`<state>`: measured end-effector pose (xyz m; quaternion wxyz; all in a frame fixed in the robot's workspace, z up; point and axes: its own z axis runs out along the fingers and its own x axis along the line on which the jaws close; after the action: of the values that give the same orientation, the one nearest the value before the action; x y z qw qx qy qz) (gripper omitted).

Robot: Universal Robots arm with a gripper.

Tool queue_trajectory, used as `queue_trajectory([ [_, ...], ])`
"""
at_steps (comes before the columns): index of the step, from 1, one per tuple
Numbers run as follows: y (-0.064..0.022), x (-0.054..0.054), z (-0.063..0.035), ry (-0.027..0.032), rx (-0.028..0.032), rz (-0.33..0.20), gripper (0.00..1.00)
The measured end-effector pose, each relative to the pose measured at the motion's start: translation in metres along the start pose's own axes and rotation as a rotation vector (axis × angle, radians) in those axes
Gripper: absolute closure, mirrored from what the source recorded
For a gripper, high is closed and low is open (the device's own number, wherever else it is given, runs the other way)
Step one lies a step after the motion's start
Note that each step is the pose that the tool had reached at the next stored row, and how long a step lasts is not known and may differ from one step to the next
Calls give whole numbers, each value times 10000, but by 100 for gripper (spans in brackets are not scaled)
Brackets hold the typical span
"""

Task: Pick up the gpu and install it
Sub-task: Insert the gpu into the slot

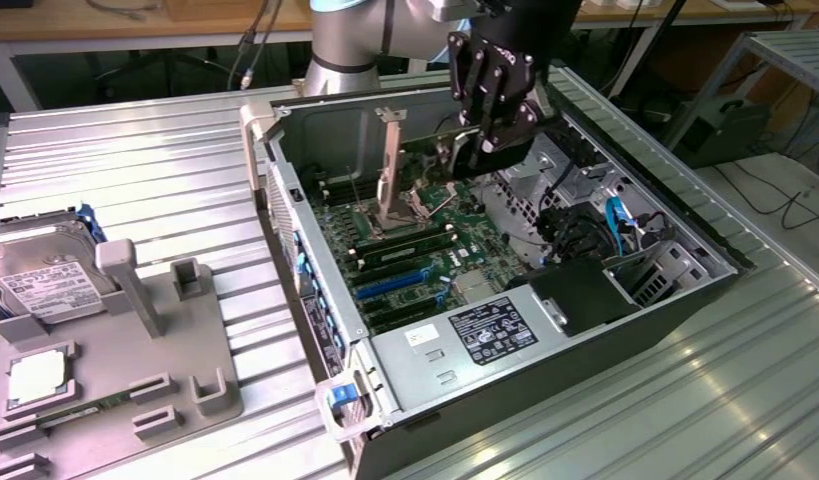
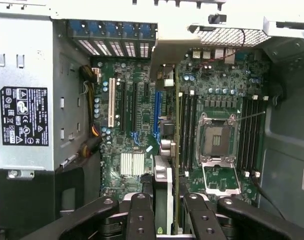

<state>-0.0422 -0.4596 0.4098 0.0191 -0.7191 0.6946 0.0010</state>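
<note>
Claw (image 2: 167, 222): clenched on the gpu (image 2: 177, 145), pressing both its faces.
Gpu: upright, edge-on, inside the open case (image 2: 27, 65), over the motherboard (image 2: 134, 125), between the blue slot (image 2: 155, 112) and the empty CPU socket (image 2: 216, 140).
Bracket (image 2: 167, 55): the gpu's silver end, near the case's rear wall.

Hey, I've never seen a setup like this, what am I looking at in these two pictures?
A robot arm works over an open computer case lying on a ribbed metal table. One picture is from a camera off the arm; the other from a camera on its wrist, looking past the black gripper at the motherboard. The gripper is clamped on the gpu, a thin card seen edge-on. On the exterior view's left, a grey holder carries a hard drive.
</note>
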Motion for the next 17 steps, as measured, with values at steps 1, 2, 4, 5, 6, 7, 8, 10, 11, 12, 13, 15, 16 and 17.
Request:
queue_trajectory([
  [1, 0, 0, 4, 2, 1, 54, 72],
  [2, 0, 0, 8, 3, 3, 92, 72],
  [4, 0, 0, 15, 4, 5, 127, 72],
  [5, 0, 0, 18, 5, 5, 131, 72],
  [6, 1, 0, 22, 4, 5, 134, 72],
  [7, 1, 1, 27, 4, 6, 134, 72],
  [8, 1, 1, 31, 3, 6, 134, 72],
  [10, 1, 1, 41, 5, 6, 134, 72],
  [11, 1, 1, 46, 4, 7, 134, 72],
  [12, 1, 1, 50, 4, 8, 134, 72],
  [13, 1, 2, 58, 5, 9, 135, 72],
  [15, 2, 2, 72, 4, 12, 137, 72],
  [16, 1, 2, 75, 5, 15, 138, 72],
  [17, 2, 2, 82, 5, 23, 139, 72],
])
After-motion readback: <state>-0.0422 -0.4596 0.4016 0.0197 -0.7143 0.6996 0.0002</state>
